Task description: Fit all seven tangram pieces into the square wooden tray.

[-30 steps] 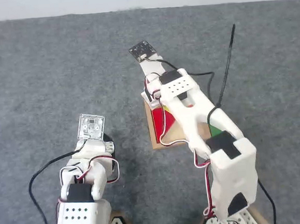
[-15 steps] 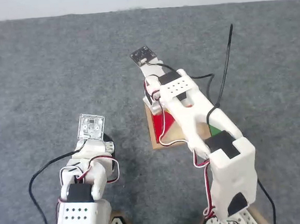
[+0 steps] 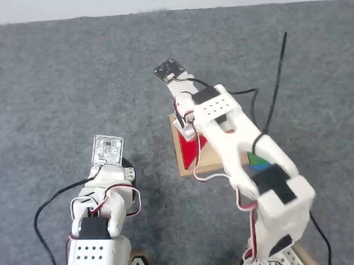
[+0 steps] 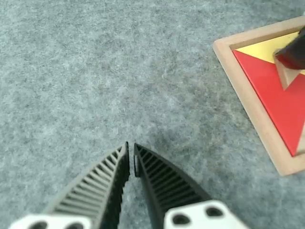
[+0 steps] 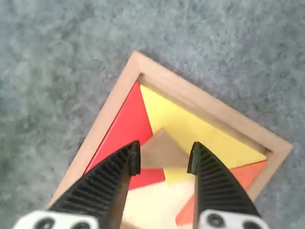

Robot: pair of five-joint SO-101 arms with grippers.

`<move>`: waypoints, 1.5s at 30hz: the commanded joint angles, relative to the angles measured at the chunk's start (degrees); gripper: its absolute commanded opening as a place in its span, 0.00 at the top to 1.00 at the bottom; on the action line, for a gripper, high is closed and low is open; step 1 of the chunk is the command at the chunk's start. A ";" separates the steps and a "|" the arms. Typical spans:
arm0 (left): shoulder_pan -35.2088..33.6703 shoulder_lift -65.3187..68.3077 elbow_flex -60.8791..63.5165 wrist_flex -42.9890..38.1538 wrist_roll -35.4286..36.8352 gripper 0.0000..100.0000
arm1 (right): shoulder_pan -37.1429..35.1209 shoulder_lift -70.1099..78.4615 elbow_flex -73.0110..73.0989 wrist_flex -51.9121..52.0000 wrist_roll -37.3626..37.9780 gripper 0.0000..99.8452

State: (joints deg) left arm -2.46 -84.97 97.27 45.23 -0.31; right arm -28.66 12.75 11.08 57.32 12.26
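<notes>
The right claw (image 5: 164,160) hangs over the square wooden tray (image 5: 209,107), gripping a small tan wooden triangle. The triangle (image 5: 162,145) is straight ahead of it, in the gap between the two dark fingertips. Its point faces away from the claw and its broad base runs across from one finger to the other.

Beside the left finger lies a large red triangle (image 5: 125,126), and beyond the tan piece a large yellow triangle (image 5: 195,126). Pale bare tray floor shows under the claw, so the puzzle looks unfinished.

The left claw (image 4: 131,152) is clenched on nothing above the grey felt table (image 4: 95,71). The tray sits well off to its right, so the right arm is clearly the nearer one, and it grips the triangle straight across its base.
</notes>
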 commanded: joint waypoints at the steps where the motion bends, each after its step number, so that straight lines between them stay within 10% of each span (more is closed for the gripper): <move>1: -0.26 -0.70 -0.48 0.44 0.44 0.98 | -0.04 -6.73 4.40 -3.12 2.02 0.82; 45: -0.26 -0.70 -0.48 0.44 0.44 0.98 | 0.92 -4.79 11.87 -8.04 0.97 0.82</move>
State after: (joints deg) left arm -2.46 -84.97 97.27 45.23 -0.31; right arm -29.98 11.52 20.31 49.93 11.03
